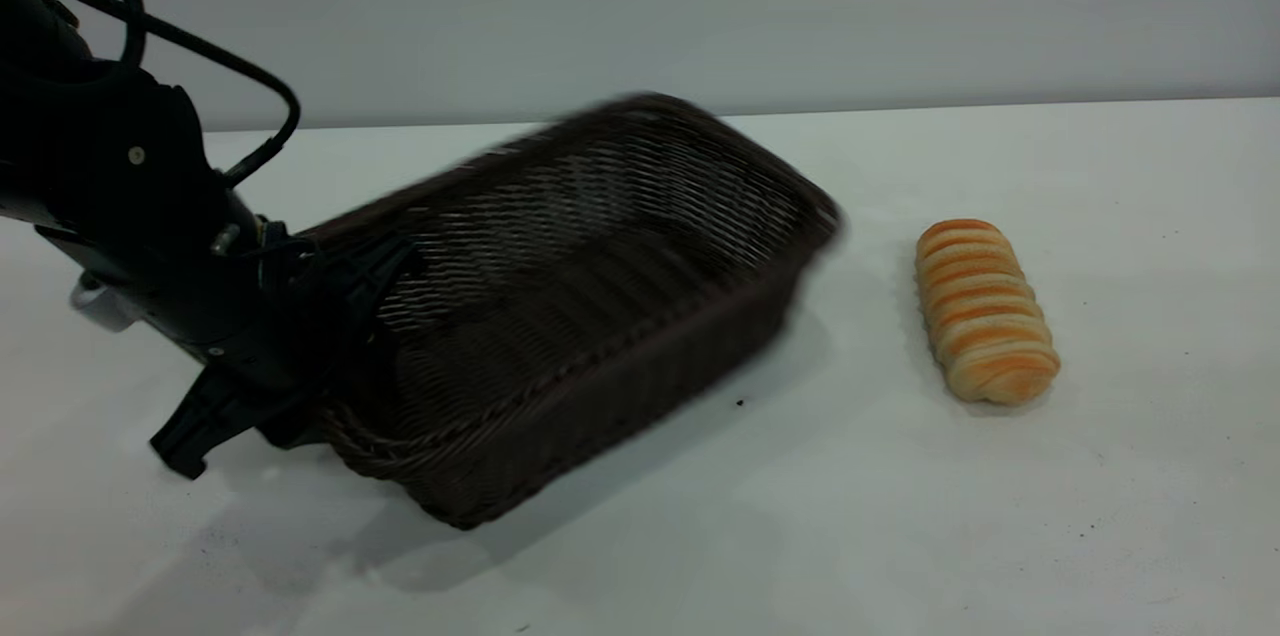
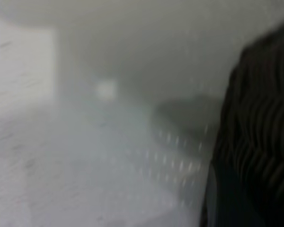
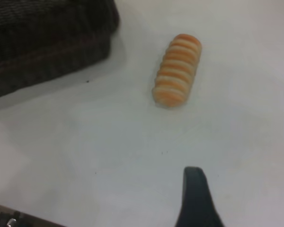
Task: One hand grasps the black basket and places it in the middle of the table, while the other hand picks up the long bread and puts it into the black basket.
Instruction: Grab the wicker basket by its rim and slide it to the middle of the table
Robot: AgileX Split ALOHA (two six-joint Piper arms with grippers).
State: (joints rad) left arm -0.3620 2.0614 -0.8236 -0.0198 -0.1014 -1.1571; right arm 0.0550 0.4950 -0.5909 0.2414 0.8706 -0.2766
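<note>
The black basket (image 1: 600, 276) is left of the table's middle, tilted, with its right end raised off the table (image 1: 700, 536) and its near left corner low. My left gripper (image 1: 350, 316) is shut on the braided rim at the basket's left end. In the left wrist view the basket (image 2: 262, 142) fills the side as a dark woven blur. The long bread (image 1: 985, 311) lies on the table right of the basket, apart from it, striped side up. The right wrist view shows the bread (image 3: 177, 70) and a basket corner (image 3: 47, 42). My right gripper (image 3: 195, 189) hovers short of the bread.
A pale wall runs behind the table's far edge (image 1: 1000, 104). A small dark speck (image 1: 740, 403) lies on the table in front of the basket. Bare tabletop stretches between basket and bread and toward the front.
</note>
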